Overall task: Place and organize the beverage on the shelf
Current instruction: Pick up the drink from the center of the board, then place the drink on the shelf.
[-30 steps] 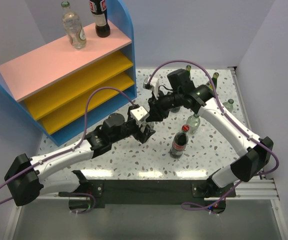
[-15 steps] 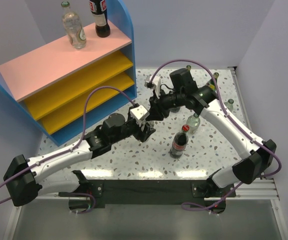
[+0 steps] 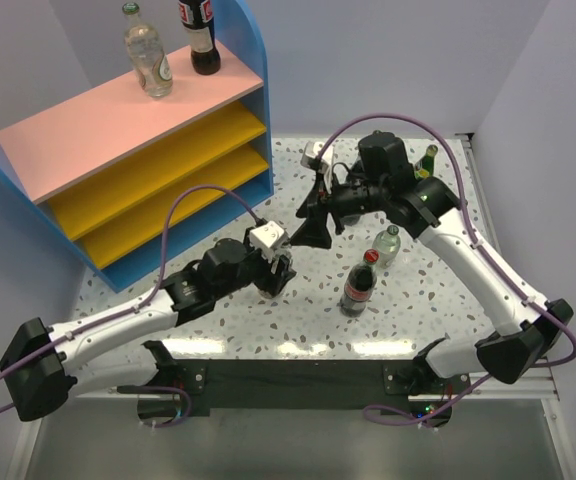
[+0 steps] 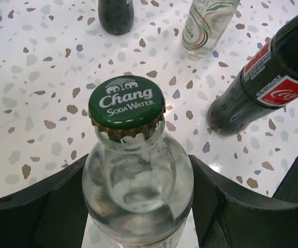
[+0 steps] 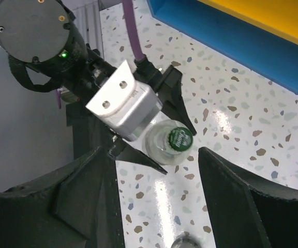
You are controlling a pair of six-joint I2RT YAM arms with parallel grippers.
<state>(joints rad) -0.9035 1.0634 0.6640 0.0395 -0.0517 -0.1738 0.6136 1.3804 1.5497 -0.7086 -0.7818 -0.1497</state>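
- Beverage in the grasp is a clear soda-water bottle (image 4: 138, 181) with a green cap, standing upright. The left gripper (image 3: 276, 272) grasps it, one finger pressed against each side of its shoulder.
- Right gripper (image 3: 311, 230) hovers just behind the held bottle, released, its fingers spread with nothing between them.
- Held bottle is over the speckled counter (image 3: 268, 320), in front of the lower right corner of the shelf (image 3: 253, 70). Whether its base touches the counter I cannot tell.
- Just to the right stand a cola bottle (image 3: 358, 285) with a red cap and a second clear bottle (image 3: 388, 243), close together.
- Farther back on the right, a green glass bottle (image 3: 428, 158) stands partly behind the right arm.
- At the back left, the shelf's pink top board (image 3: 108, 130) carries a shelved clear bottle (image 3: 148, 62) and a shelved cola bottle (image 3: 203, 40), side by side at its right end.
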